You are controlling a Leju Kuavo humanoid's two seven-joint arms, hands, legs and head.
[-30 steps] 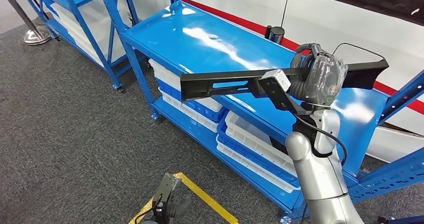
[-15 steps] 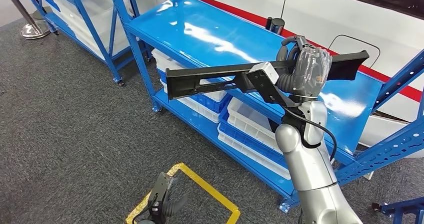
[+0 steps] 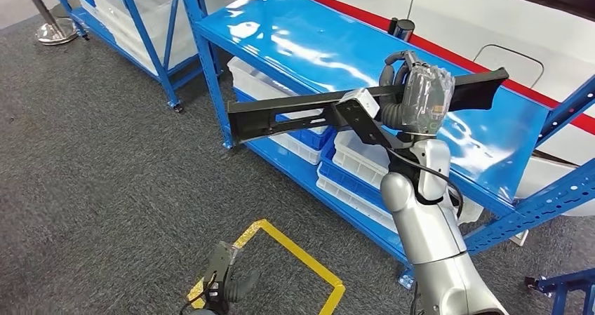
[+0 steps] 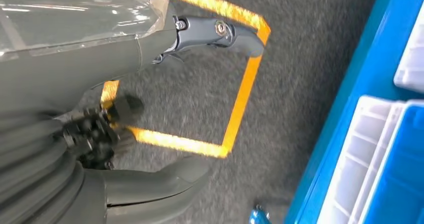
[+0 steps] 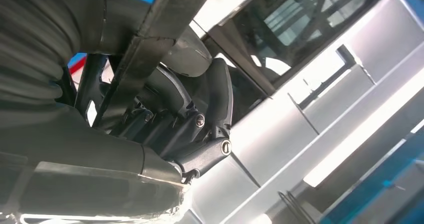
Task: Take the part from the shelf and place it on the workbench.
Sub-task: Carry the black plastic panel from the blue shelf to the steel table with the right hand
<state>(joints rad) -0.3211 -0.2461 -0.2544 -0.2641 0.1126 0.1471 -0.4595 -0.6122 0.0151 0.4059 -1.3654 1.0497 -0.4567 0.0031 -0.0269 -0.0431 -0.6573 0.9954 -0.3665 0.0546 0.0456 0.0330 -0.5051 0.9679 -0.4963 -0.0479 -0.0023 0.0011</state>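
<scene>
- The right hand [image 3: 419, 99] is up in the centre-right of the head view, fingers wrapped tight around the part [image 3: 295, 113], a long black bracket-like bar.
- The part runs almost level across the middle of the frame, from its blunt left end over the carpet to its flared right end [image 3: 484, 83] above the blue shelf [image 3: 295, 41]. It is lifted off the shelf surface, held in the air.
- In the right wrist view the dark fingers [image 5: 205, 109] curl round the flat black bar [image 5: 150, 39], so the grasp is firm.
- The left hand [image 3: 226, 281] hangs low at the bottom centre of the head view, over a yellow taped square [image 3: 295, 259] on the grey carpet [image 3: 91, 161]. The left wrist view shows its fingers [image 4: 220, 32] apart and holding nothing.
- White and blue bins [image 3: 351, 164] sit stacked on the lower tier of the shelf, beneath the held part.
- A small dark cylinder [image 3: 401, 29] stands at the far edge of the top shelf, upper centre-right.
- A second blue rack [image 3: 140, 20] stands in the upper left, with a metal stanchion base [image 3: 55, 31] beside it.
</scene>
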